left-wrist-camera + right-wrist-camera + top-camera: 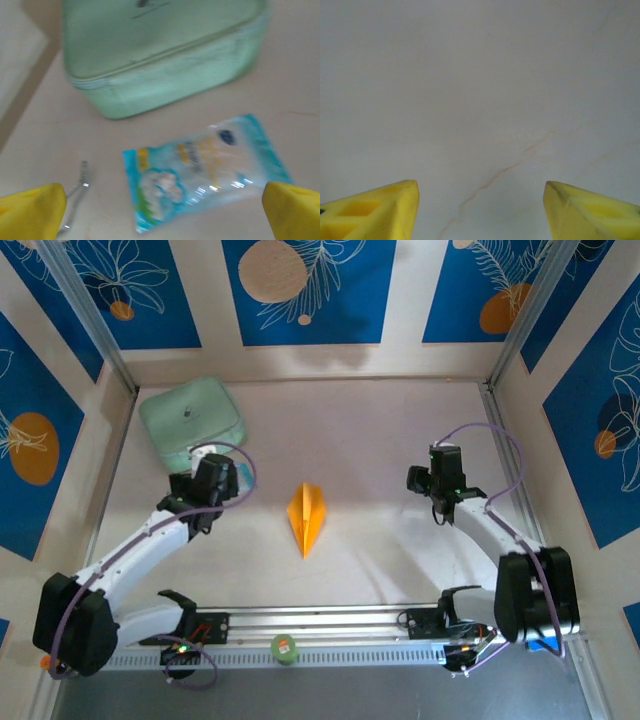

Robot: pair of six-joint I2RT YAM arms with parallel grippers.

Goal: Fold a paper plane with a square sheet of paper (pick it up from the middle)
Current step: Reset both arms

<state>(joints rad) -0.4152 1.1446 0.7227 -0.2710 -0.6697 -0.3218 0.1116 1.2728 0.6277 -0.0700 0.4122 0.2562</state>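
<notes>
The paper plane [307, 517], an orange-yellow pointed dart with a centre crease, lies flat on the table's middle with its tip toward the near edge. My left gripper [212, 478] sits well to its left, open, its yellow fingertips [31, 212] wide apart over a blue-and-white packet [202, 167]. Off to the plane's right, my right gripper [447, 480] is open too, its yellow fingertips [375, 210] spread above bare table. Neither gripper touches the plane.
A mint-green rounded box [191, 417] stands at the back left, just beyond the packet [228, 472]. A small green disc [285, 649] rests on the rail at the near edge. Aluminium posts and patterned walls close in the table [380, 440] on three sides.
</notes>
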